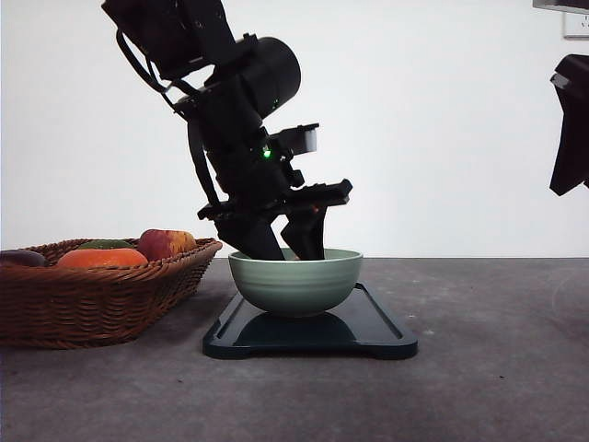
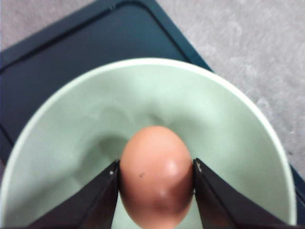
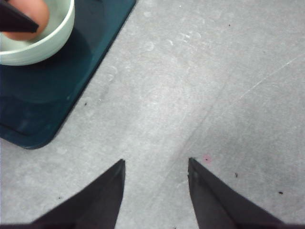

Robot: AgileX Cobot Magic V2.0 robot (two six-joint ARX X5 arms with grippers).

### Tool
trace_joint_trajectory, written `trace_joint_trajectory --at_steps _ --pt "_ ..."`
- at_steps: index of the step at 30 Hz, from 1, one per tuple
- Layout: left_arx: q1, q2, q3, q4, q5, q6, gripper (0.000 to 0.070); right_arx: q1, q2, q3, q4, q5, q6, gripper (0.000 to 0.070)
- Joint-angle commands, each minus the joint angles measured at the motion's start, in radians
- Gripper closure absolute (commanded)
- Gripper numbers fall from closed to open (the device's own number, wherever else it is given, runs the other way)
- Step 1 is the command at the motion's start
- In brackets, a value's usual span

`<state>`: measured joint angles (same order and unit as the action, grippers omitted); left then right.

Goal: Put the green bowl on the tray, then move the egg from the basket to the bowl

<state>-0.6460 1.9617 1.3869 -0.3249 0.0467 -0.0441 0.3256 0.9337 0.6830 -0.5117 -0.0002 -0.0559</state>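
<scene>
While the green bowl (image 1: 295,282) sits on the dark tray (image 1: 382,324), toward the tray's far side in the front view, the left gripper (image 1: 287,241) reaches down into it, its fingertips below the bowl's pale rim. From the left wrist camera, that gripper (image 2: 156,177) is closed on a brown egg (image 2: 156,177), one dark finger (image 2: 97,200) pressed to each side of the shell, and the egg hangs over the bowl's pale green inside (image 2: 95,119); whether it touches the bottom cannot be told. Behind the bowl in that view lies the glossy tray (image 2: 71,52) with the grey table (image 2: 248,47) beyond its rim. The wicker basket (image 1: 101,299) stands on the table beside the tray, on the robot's left, near but not touching it, and carries an orange rounded item (image 1: 101,259), a reddish fruit (image 1: 164,243), something green (image 1: 103,244) and a dark item (image 1: 20,258) at its far left edge. The right arm (image 1: 572,124) hangs high at the right side of the front view, well apart from the tray. Seen from the right wrist camera, the right gripper (image 3: 156,164) is partly open and holds nothing, poised over bare grey table (image 3: 214,86), with the tray's corner (image 3: 38,119), the bowl (image 3: 45,45) and the egg (image 3: 31,16) off to one side.
</scene>
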Motion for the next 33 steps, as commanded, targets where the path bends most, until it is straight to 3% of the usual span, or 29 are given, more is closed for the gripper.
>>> trace_joint_trajectory --at_steps 1,3,8,20,25,33 --pt "-0.008 0.022 0.021 0.01 -0.004 0.009 0.0458 0.004 0.008 0.003 0.011 0.001 -0.008 0.044" --pt "-0.009 0.022 0.021 0.008 -0.003 0.008 0.0438 0.004 0.008 0.003 0.01 0.001 -0.008 0.044" --pt "-0.009 0.021 0.027 -0.021 -0.003 0.006 0.0256 0.004 0.008 0.003 0.01 0.001 -0.008 0.044" --pt "0.017 0.004 0.305 -0.372 0.019 0.023 0.027 0.004 0.008 0.003 0.01 0.001 -0.008 0.044" --pt "0.046 -0.063 0.309 -0.389 0.156 0.054 0.0284 0.004 0.008 0.003 0.01 0.001 -0.008 0.044" --pt "0.095 -0.188 0.234 -0.486 0.166 0.079 0.0319 0.004 0.008 0.003 0.01 0.001 -0.008 0.044"
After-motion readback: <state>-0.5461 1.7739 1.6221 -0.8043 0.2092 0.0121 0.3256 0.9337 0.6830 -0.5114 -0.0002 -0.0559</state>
